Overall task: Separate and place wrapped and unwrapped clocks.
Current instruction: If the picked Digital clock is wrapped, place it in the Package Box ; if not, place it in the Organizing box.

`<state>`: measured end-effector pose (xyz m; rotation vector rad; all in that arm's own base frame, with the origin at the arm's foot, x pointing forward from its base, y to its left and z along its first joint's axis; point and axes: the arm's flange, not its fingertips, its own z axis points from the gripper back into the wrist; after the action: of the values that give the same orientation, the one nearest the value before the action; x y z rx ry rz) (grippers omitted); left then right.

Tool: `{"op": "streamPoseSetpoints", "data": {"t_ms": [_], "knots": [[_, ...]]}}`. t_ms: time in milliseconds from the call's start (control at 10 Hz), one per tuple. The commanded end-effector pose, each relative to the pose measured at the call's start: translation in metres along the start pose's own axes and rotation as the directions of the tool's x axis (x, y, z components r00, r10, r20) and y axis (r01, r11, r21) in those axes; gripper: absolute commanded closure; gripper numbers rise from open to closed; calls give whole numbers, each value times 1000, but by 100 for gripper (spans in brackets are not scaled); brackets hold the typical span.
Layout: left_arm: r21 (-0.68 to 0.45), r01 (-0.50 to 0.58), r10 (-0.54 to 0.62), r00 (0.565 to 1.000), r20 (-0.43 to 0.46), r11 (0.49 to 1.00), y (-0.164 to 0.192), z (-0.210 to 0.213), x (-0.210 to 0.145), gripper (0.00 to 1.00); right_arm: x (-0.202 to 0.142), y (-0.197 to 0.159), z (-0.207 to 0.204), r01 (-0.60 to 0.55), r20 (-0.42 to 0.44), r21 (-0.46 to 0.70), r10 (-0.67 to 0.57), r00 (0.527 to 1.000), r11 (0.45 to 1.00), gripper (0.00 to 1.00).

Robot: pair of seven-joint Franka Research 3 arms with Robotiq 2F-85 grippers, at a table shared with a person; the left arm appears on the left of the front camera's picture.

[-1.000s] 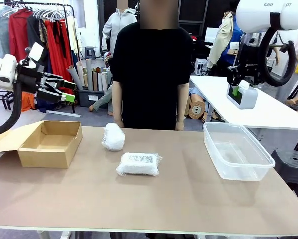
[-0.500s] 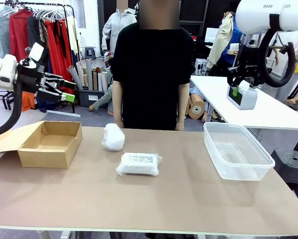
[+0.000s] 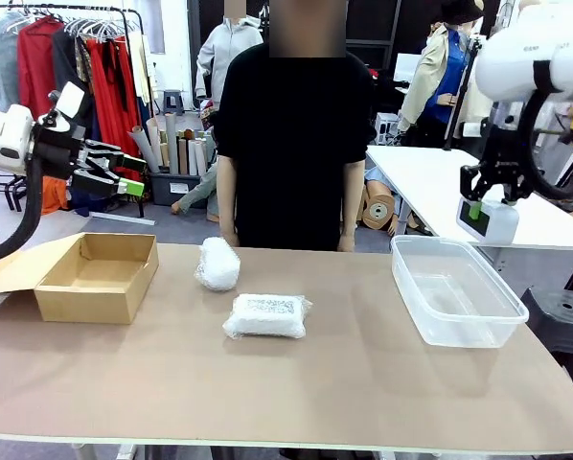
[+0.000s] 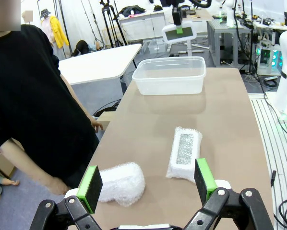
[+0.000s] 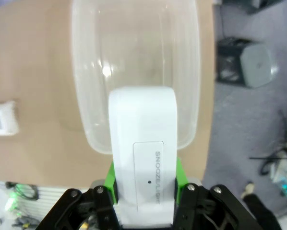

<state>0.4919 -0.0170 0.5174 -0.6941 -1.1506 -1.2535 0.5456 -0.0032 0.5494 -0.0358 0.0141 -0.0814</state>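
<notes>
A bare white clock (image 3: 494, 221) hangs in my right gripper (image 3: 485, 213), which is shut on it above the far right rim of the clear plastic container (image 3: 456, 287). From the right wrist, the clock (image 5: 143, 153) sits between the green pads over the container (image 5: 134, 57). A rounded wrapped clock (image 3: 217, 264) and a flat wrapped clock (image 3: 267, 315) with a speckled label lie mid-table. My left gripper (image 3: 124, 178) is open and holds nothing, high above the cardboard box (image 3: 97, 276). The left wrist view looks over both bundles, rounded (image 4: 119, 183) and flat (image 4: 184, 153).
A person in black stands at the far edge of the table, behind the rounded bundle, hands down. The cardboard box's flap hangs open to the left. A second white table (image 3: 440, 182) stands behind the container.
My right arm has carried the bare clock to the right and lower, closer to the container. The left arm and both bundles have stayed put.
</notes>
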Motion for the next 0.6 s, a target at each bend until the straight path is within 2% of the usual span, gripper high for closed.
{"op": "streamPoseSetpoints", "data": {"t_ms": [0,200,400,500], "knots": [[9,4,-4,1000,-3,1000,-1,0,2,0,-21,-1,-38,-8,14,20,8,1000,1000,100],[9,4,-4,1000,-3,1000,-1,0,2,0,-12,6,-76,23,121,59,-31,992,998,100],[9,4,-4,1000,-3,1000,-1,0,2,0,-14,12,-107,47,79,139,-58,995,989,100],[9,4,-4,1000,-3,1000,-1,0,2,0,-16,9,-112,28,160,159,-53,986,987,100]]}}
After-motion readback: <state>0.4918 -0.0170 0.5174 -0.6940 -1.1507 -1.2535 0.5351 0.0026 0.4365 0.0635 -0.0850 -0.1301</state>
